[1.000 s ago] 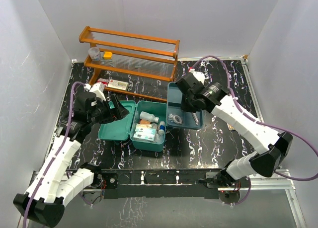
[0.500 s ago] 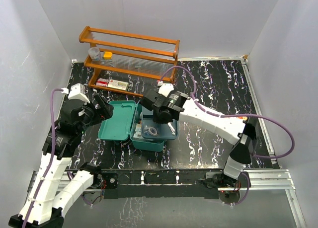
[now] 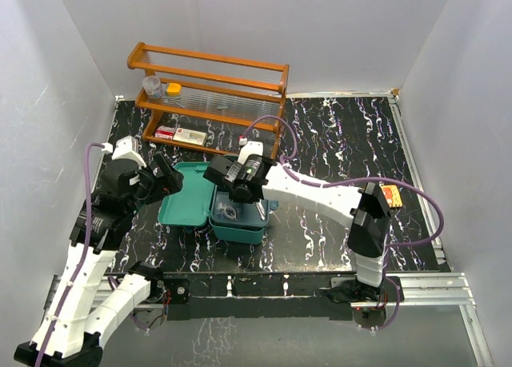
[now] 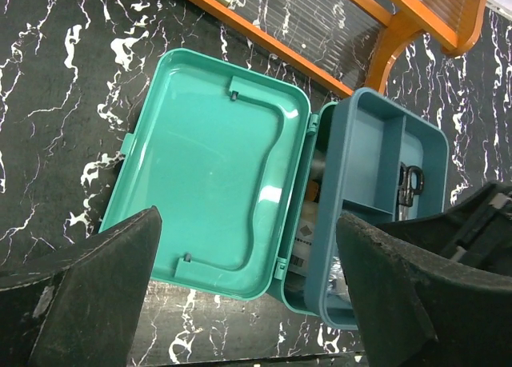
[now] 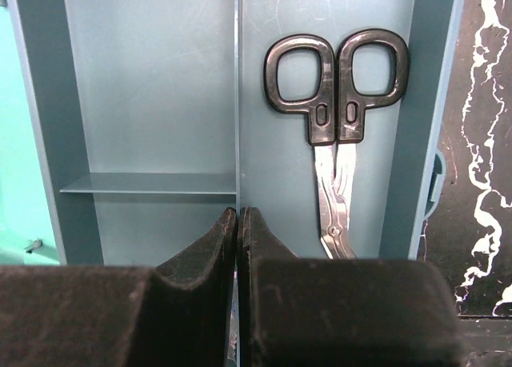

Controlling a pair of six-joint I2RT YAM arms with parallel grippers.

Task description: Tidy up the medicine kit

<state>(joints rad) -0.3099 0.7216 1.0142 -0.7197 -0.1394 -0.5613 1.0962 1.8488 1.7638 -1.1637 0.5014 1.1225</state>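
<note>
Black marbled table (image 3: 336,143) carries the teal-green medicine kit (image 3: 189,197) left of centre, with its lid flat to the left. The darker compartment tray (image 5: 152,87) rides over the base with scissors (image 5: 336,87) inside. The right gripper (image 5: 238,223) pinches its middle divider, so lower it level and square to the rim before releasing. The left gripper (image 4: 246,223) hovers above the lid, spread wide and empty.
</note>
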